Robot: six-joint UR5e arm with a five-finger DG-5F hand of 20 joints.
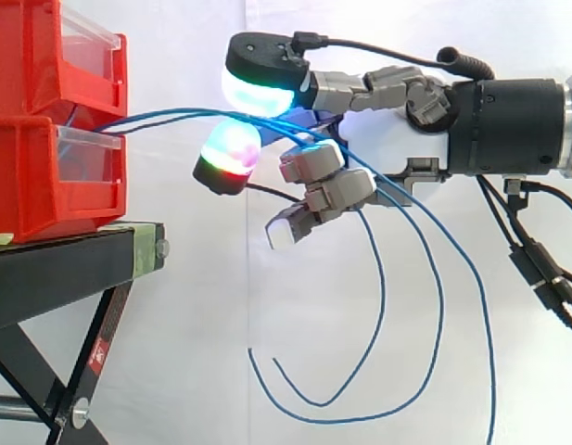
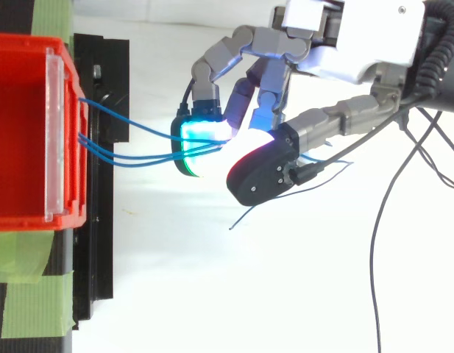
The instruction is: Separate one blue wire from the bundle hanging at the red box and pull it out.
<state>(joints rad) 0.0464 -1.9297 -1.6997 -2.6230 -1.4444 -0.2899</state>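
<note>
Three blue wires leave the front of the red boxes and run right, nearly level, to my hand. The hand reaches in from the right. A cyan-glowing pad sits above the wires and a red-and-green pad just below them. The two pads close on the wires between them, but how many of the wires are pinched cannot be told. The remaining fingers curl underneath. Past the hand the wires drop in long loops.
Two red boxes are stacked on a black stand, the upper one with a clear front lip. Green tape lies at the stand's edge. A white curtain hangs behind, and there is open space below the hand around the loops.
</note>
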